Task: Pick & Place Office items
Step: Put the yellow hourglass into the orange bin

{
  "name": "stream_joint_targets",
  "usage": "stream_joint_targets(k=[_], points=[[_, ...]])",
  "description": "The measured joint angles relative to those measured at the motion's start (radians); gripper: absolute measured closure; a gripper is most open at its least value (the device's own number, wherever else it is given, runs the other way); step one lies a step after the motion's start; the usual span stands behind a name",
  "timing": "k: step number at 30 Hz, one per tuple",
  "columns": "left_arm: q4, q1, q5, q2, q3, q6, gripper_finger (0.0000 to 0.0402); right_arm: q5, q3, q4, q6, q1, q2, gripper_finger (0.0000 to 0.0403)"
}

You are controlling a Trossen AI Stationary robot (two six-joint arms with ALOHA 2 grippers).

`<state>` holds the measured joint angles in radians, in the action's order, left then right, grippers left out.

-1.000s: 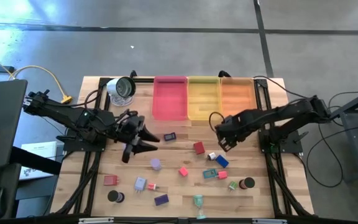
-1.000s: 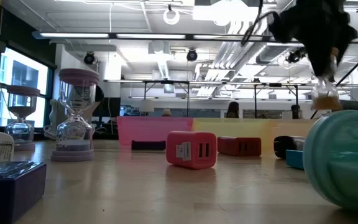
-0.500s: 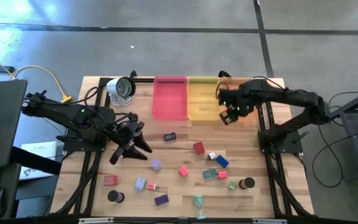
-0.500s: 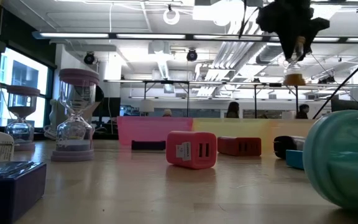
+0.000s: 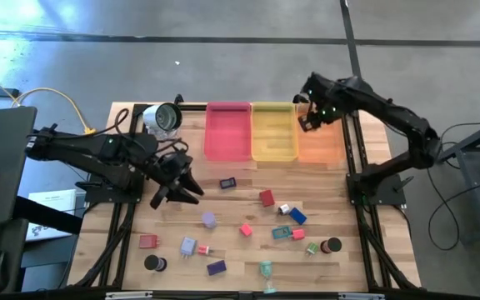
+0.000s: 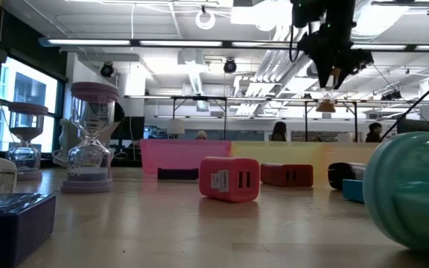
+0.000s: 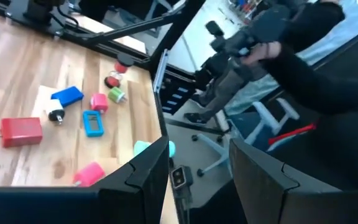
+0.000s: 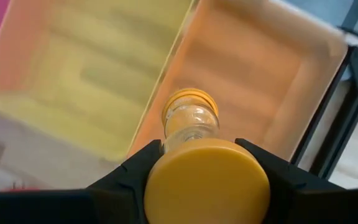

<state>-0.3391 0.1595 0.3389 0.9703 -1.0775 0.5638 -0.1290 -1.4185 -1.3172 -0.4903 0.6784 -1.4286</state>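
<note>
The right gripper (image 5: 309, 119), clamped on a yellow hourglass (image 8: 190, 121), hangs above the orange tray (image 5: 319, 142) near its shared wall with the yellow tray (image 5: 273, 143), so releasing there risks the wrong bin; the left gripper (image 5: 192, 190) waits open.

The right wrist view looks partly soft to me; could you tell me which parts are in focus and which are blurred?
In the right wrist view, the yellow-capped hourglass held by the right gripper is fairly sharp; the yellow tray and orange tray behind it are blurred.
</note>
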Motion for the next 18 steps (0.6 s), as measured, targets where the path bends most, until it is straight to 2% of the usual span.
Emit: stream_joint_targets(k=[9,14,18], points=[[0.002,-0.056,0.032,-0.005,0.0,0.055,0.0238,0.064,0.0,0.171,0.107,0.184,-0.144,0.0226],[-0.008,-0.056,0.033,-0.005,0.0,0.056,0.0238,0.107,0.0,0.2,0.128,0.227,-0.266,0.0217],[-0.025,-0.056,0.033,-0.005,0.0,0.059,0.0238,0.112,0.0,0.241,0.129,0.235,-0.35,0.0226]])
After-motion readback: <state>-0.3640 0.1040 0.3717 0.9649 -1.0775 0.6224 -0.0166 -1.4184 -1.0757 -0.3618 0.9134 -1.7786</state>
